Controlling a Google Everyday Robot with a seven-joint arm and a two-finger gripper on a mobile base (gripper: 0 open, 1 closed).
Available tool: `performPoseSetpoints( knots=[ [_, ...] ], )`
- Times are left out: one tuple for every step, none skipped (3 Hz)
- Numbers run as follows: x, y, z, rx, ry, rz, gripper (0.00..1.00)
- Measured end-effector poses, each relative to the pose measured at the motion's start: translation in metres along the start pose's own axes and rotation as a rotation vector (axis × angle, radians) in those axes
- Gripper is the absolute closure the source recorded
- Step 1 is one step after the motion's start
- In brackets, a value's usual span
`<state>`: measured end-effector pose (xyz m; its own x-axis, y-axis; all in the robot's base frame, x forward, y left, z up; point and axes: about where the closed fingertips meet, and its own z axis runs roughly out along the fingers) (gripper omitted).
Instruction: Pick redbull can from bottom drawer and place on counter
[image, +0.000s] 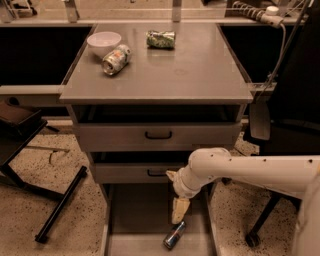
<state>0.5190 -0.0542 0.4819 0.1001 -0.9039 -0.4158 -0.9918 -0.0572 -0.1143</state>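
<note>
The redbull can, slim, blue and silver, lies on its side on the flat grey floor of the open bottom drawer, near its right side. My gripper hangs from the white arm reaching in from the right, pointing down into the drawer, just above and slightly behind the can. The counter is the wide grey top of the cabinet above.
On the counter sit a white bowl, a red-white-green can on its side and a green patterned can. Two shallower drawers with black handles stand above the bottom one. A black stand is left; a chair base is right.
</note>
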Motion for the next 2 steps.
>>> performPoseSetpoints(
  knots=[
    [0.0454,-0.0088,0.0228,-0.025,0.085,-0.079,0.00],
    [0.0454,-0.0087,0.0228,-0.025,0.085,-0.079,0.00]
  ],
)
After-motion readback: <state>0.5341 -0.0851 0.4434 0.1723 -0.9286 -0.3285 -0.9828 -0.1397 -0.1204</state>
